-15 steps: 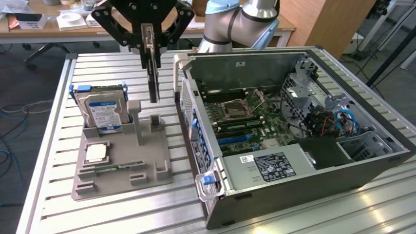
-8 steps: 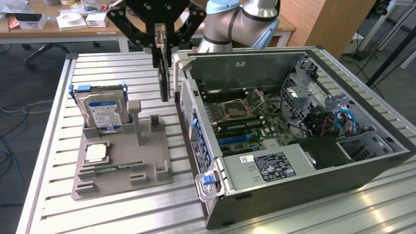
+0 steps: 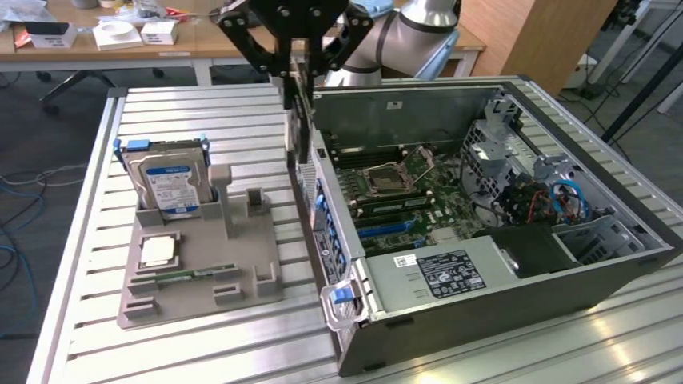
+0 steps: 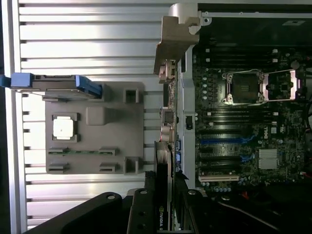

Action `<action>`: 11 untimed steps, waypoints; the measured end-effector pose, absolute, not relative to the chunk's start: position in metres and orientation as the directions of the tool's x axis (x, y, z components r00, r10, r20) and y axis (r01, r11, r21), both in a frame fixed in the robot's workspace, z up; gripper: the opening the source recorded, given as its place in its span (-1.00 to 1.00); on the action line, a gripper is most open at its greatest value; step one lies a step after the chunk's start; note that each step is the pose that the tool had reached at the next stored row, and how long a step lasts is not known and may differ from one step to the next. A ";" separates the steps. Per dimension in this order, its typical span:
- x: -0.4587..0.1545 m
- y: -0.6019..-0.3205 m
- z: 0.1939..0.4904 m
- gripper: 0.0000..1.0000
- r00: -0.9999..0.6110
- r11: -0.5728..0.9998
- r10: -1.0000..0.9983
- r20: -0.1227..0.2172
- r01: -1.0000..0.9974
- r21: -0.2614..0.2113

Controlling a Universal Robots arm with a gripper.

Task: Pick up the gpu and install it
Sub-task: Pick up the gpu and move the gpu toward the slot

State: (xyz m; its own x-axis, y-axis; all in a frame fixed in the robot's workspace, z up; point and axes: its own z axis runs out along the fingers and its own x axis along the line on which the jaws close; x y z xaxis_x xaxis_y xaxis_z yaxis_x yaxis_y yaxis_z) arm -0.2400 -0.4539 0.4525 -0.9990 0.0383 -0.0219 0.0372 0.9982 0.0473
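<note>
The gripper point(image 3: 296, 70), clamped on the upright gpu point(image 3: 301, 120), hangs over the computer case's rear wall point(image 3: 320, 210), with the motherboard point(image 3: 418, 192) below on one side and the grey tray point(image 3: 197, 276) and hard drive point(image 3: 166, 180) on the other.

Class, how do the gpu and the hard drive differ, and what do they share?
The gpu is thin and black; the hard drive is thicker, silver, blue-labelled. The gpu hangs in the gripper by the case wall; the hard drive sits in the grey holder. Both stand on edge.
</note>
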 end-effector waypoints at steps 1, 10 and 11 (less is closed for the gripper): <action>-0.235 -0.454 0.452 -0.47 -0.999 0.998 0.038 -0.022 0.037 0.047; -0.194 -0.454 0.453 -0.47 -0.999 0.998 0.038 -0.020 0.037 0.047; -0.190 -0.454 0.453 -0.47 -0.999 0.998 0.038 -0.020 0.037 0.047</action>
